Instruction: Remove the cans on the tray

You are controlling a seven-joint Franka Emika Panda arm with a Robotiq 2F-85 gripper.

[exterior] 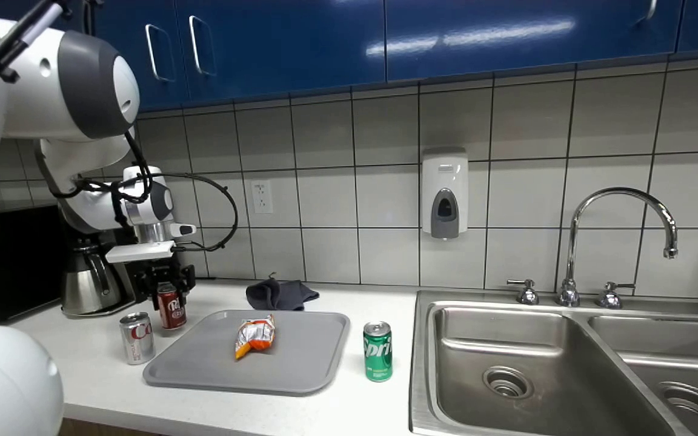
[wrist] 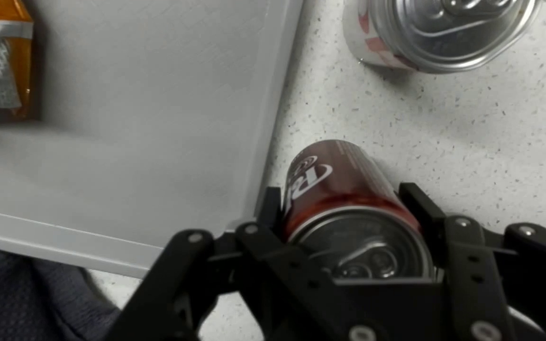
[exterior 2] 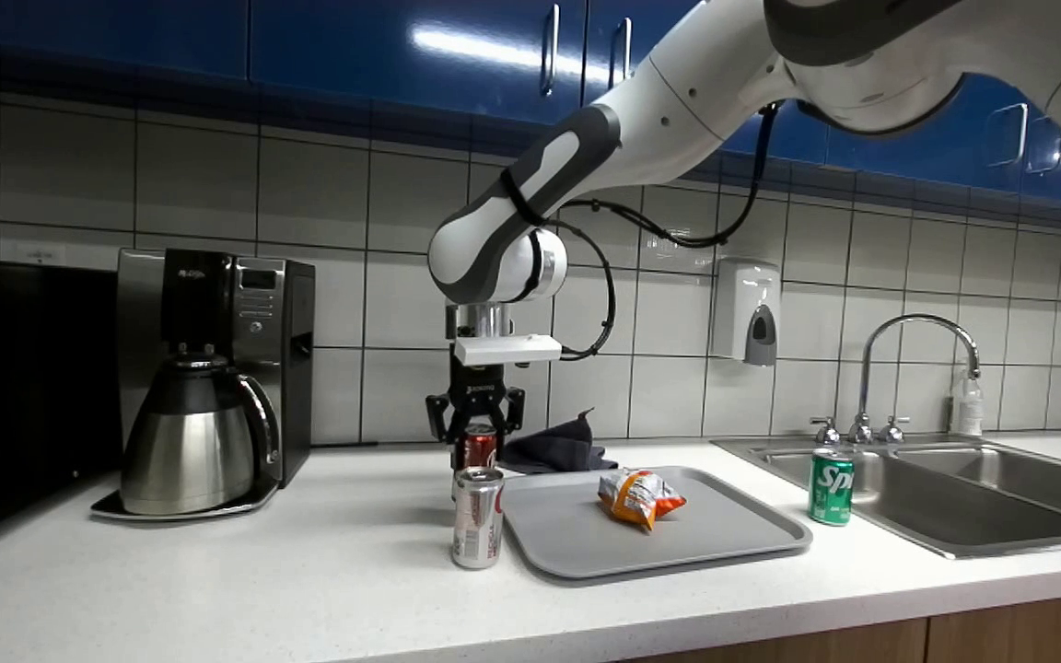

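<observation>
Claw (wrist: pixel 342 204) clamped around red can (exterior: pixel 173 310), just beside tray (exterior: pixel 297 348)
Jaws parted to can width. Legible: "Dr" on red can, "C" on silver can (exterior: pixel 137 342), "Spri" on green can (exterior: pixel 378 356); silver and green stand on the surface (exterior 2: pixel 337 562).

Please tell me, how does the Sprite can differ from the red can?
The Sprite can is bright green; the red can is dark red. The hand straddles the red can, while the Sprite can stands apart from it. In both exterior views the Sprite can is right of the tray, the red can left. Both carry white lettering.
</observation>
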